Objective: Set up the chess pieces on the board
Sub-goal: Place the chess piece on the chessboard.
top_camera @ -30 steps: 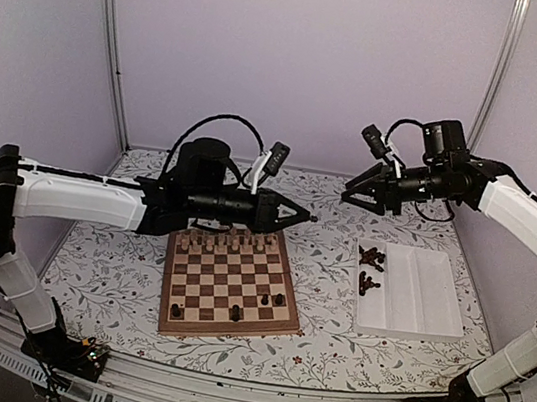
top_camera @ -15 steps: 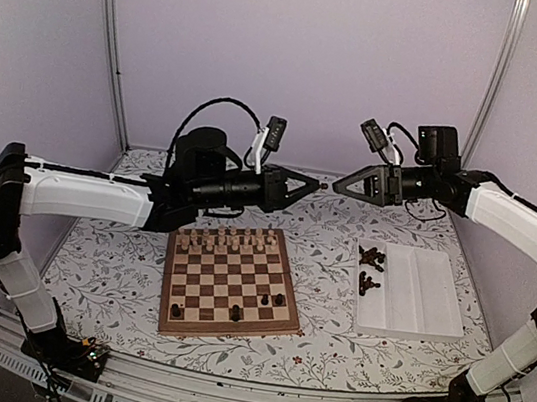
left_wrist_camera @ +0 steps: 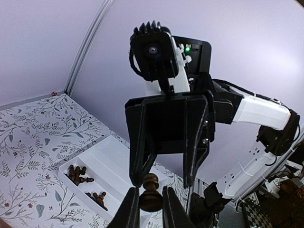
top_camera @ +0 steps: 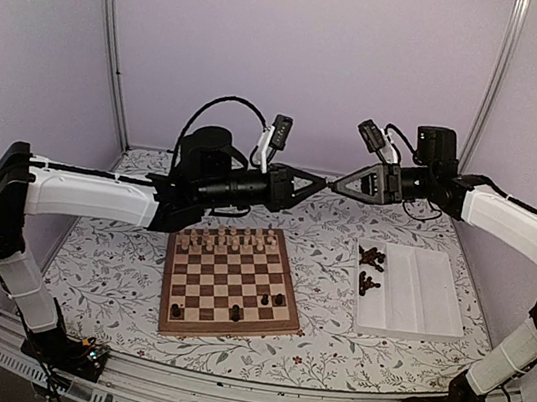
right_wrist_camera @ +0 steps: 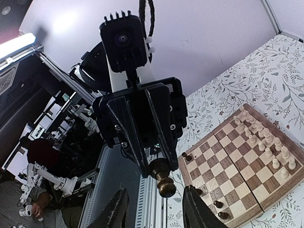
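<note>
My left gripper (top_camera: 320, 182) is held high over the back of the table, shut on the base of a dark pawn (left_wrist_camera: 151, 194) whose head points away from it. My right gripper (top_camera: 338, 184) faces it tip to tip, open; its fingers (left_wrist_camera: 138, 164) stand either side of the pawn's head without touching. In the right wrist view the pawn (right_wrist_camera: 164, 180) hangs between my open fingertips (right_wrist_camera: 118, 209). The board (top_camera: 229, 332) lies below with cream chessmen (top_camera: 232, 241) along its far rows and several dark pieces (top_camera: 272, 301) near its front. More dark pieces (top_camera: 371, 267) lie in the white tray.
The white compartment tray (top_camera: 421, 295) lies right of the board on the floral tablecloth; its right compartments hold nothing. Metal frame posts stand at the back corners. The front rail runs along the table's near edge.
My left gripper has risen and swung back and right with the pawn. My right gripper has moved left and levelled out, so the two now meet tip to tip.
</note>
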Motion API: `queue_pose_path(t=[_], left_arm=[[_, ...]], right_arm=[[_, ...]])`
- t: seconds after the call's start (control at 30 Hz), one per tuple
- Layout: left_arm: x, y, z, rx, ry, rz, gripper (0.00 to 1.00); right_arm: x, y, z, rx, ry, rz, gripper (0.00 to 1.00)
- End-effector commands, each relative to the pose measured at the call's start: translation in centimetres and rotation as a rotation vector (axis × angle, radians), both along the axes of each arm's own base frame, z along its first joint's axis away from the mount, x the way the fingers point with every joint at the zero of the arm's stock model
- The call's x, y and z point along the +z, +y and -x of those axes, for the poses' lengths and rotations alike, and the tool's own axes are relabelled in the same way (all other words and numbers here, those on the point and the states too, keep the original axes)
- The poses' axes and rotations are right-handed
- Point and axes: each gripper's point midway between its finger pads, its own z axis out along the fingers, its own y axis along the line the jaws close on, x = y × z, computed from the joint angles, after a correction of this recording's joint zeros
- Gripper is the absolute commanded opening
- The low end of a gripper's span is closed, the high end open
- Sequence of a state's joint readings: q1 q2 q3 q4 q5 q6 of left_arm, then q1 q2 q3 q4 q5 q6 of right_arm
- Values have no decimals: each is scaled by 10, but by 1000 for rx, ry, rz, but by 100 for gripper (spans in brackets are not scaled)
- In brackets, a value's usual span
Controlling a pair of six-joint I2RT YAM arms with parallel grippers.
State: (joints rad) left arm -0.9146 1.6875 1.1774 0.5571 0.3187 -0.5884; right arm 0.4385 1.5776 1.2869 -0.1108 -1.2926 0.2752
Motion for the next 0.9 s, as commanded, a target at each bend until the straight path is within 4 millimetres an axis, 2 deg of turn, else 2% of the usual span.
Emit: queue_pose_path(t=[0.0,0.47,0.87], left_arm=[[15,-9,6,-12,-27,36,15],[10,-15,6,-22,-20,30,15],[1,-22,3,-33,-4,17,15]], right_arm=[[-5,2,0,14,19,-5,39],[0,4,9,52,20,-28,19],[2,3,12,62,27,-31,19]])
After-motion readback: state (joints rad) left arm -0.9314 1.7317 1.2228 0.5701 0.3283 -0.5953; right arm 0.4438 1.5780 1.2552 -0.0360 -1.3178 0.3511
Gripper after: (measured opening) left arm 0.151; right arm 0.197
